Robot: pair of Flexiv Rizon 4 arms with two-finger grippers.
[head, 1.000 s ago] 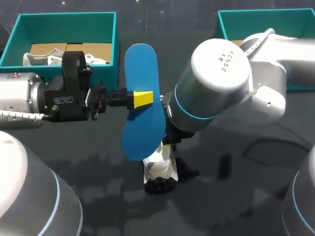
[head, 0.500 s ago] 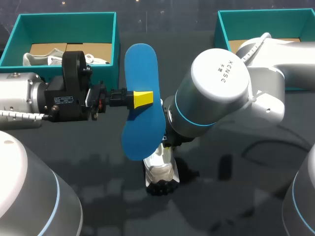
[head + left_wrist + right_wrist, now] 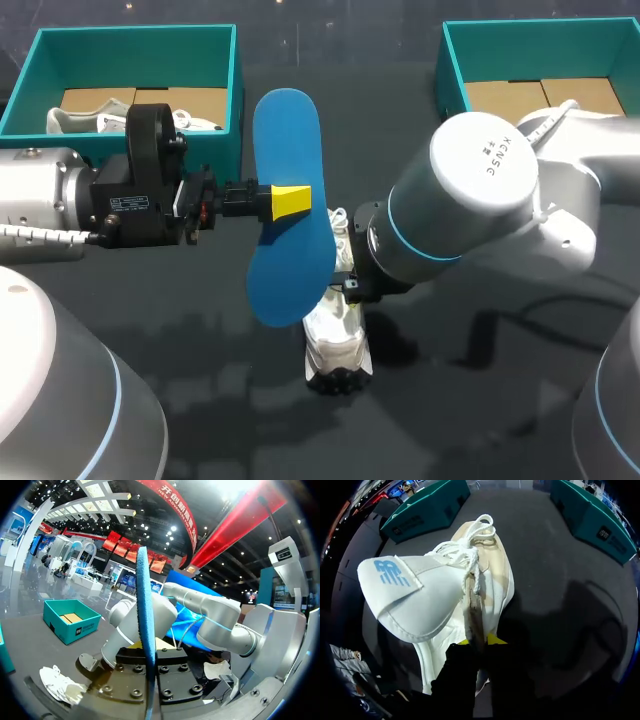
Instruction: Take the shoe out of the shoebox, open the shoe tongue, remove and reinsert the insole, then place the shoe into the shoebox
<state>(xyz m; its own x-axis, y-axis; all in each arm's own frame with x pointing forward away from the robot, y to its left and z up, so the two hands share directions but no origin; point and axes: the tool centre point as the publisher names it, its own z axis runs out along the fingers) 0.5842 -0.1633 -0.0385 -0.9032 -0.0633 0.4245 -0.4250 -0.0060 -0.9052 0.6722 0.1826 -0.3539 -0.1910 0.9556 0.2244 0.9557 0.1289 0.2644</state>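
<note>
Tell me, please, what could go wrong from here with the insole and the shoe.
1. The left pincer pinches the blue insole only at mid-length, so its free ends may bend or swivel when pressed into the shoe.
2. The right pincer grips just a thin side wall of the shoe; it could twist or slip.
3. The laces sit loose by the opening and might snag the insole.
</note>
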